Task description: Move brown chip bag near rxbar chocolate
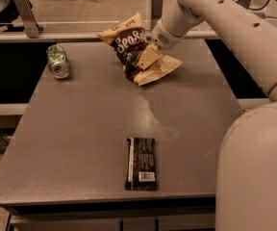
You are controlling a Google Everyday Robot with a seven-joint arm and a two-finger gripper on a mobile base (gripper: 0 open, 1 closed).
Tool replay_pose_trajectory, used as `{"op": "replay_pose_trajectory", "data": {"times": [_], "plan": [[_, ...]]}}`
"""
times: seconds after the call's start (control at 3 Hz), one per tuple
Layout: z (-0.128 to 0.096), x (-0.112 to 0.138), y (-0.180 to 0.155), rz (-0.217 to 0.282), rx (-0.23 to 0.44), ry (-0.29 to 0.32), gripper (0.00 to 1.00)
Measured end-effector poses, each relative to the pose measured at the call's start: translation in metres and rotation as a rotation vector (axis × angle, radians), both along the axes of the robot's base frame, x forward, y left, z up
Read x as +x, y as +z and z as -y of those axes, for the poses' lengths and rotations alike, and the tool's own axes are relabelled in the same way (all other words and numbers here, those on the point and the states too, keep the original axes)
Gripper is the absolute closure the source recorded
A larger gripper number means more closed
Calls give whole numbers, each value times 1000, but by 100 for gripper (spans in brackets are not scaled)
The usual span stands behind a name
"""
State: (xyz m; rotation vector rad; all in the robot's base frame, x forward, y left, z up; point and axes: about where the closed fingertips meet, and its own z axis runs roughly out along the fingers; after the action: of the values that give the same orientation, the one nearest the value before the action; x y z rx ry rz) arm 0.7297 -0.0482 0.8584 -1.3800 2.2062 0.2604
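The brown chip bag [131, 44], tan and dark brown with white script, stands crumpled at the far middle of the grey table [81, 129]. My gripper [145, 57] reaches in from the upper right and is shut on the bag's middle right part, with its tan fingers [148, 56] pressed into the foil. The bag's lower end looks to rest on or just above the table. The rxbar chocolate [141, 163], a flat near-black bar with a white barcode label at its near end, lies near the table's front edge, well apart from the bag.
A green can [57, 61] lies on its side at the far left of the table. My white arm [234, 28] crosses the upper right and its base [256, 172] fills the lower right. A railing [71, 28] runs behind the table.
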Motion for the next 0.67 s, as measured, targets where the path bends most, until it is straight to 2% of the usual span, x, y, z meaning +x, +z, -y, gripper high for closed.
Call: {"op": "replay_pose_trajectory", "data": {"times": [0.33, 0.67], "plan": [[7, -17, 31, 72, -10, 74, 100], [15, -64, 110, 236, -17, 221, 100]]}}
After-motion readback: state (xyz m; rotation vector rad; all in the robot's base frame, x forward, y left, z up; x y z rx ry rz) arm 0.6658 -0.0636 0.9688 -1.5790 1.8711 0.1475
